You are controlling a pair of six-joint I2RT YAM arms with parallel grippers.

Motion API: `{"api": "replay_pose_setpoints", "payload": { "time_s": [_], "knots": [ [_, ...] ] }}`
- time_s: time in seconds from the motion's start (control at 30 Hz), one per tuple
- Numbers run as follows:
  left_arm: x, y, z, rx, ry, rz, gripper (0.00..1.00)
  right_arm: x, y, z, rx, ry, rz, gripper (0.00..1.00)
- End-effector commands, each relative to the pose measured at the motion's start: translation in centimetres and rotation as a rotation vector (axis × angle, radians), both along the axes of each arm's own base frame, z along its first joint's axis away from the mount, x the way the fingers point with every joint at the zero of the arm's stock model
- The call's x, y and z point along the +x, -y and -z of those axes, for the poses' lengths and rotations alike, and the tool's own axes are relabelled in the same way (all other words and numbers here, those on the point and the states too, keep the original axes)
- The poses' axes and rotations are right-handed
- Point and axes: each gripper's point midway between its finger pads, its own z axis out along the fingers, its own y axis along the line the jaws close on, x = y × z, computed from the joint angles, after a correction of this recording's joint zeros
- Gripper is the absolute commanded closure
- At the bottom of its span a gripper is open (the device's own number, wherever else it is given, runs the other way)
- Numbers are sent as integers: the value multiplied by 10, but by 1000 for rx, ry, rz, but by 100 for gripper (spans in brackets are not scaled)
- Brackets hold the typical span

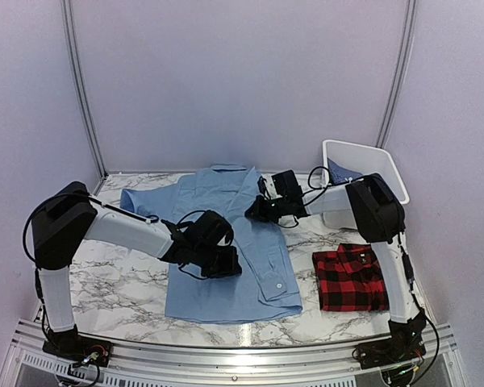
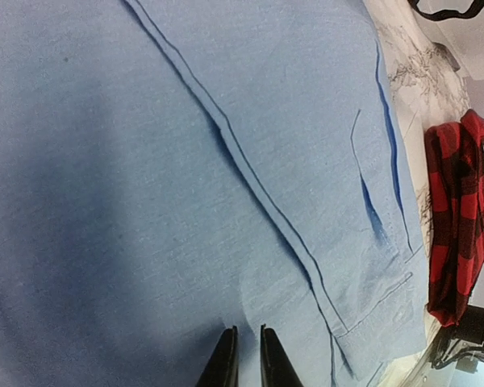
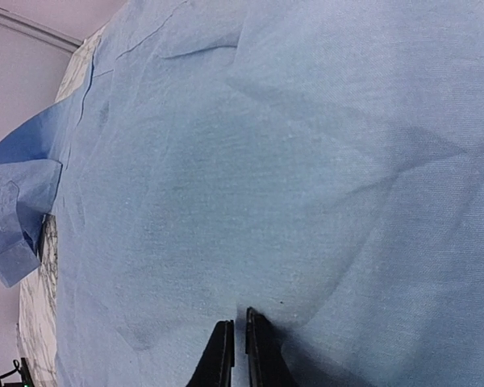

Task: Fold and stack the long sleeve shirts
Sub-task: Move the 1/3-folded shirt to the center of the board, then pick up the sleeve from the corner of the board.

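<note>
**tomk:** So, how are the arms sitting right now?

**rigwatcher:** Both reach in low over the light blue shirt (image 1: 226,300). The left arm rises from its base, bends over and points to the right. Its left hand (image 1: 224,264) is down on the middle of the shirt's front. The right arm rises from its base, bends over and points back to the left. That puts the right hand (image 1: 256,211) up by the collar end, on the shirt's right side.

**tomk:** Hands apart?

**rigwatcher:** Nope, both pairs of fingers are drawn nearly together, just a thin slit between the tips. Can't tell from either wrist view whether any cloth is pinched in there.

**tomk:** And the shirt itself?

**rigwatcher:** Fine plain weave, matte, soft creases. It lies flat on the marbled desk (image 1: 121,278), collar at the far side. One sleeve (image 1: 271,258) is folded down over the front, with its buttoned cuff near the hem. The other sticks out to the far left.

**tomk:** Anything around it?

**rigwatcher:** A red-and-black plaid shirt (image 1: 351,278), folded into a neat rectangle, lies to the right, apart from the blue one. Behind it sits a white bin (image 1: 371,160) with a darker blue patterned shirt (image 1: 341,172) inside. The right forearm crosses in front of the bin's near corner.
</note>
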Motion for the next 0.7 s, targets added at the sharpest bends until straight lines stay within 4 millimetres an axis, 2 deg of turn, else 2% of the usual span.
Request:
{"api": "replay_pose_setpoints", "payload": {
  "time_s": [0.0,0.1,0.17,0.33,0.47,0.57,0.67],
  "knots": [
    [13,-2,-24,18,43,-19,87,-9,10,12,-79,-39,-39,90],
    [27,-22,-49,29,92,-69,85,-9,3,-5,-87,-2,-71,86],
    [40,-44,-67,38,130,-123,83,-9,-3,-23,-98,37,-90,83],
    [67,-128,-97,118,220,-305,80,-14,-20,-67,-136,138,-140,76],
    [77,-200,-109,214,273,-449,76,-25,-33,-94,-167,206,-163,69],
    [72,-245,-111,300,287,-524,71,-35,-41,-109,-182,237,-180,65],
    [70,-279,-108,348,281,-593,64,-46,-48,-116,-190,254,-196,64]
  ]
}}
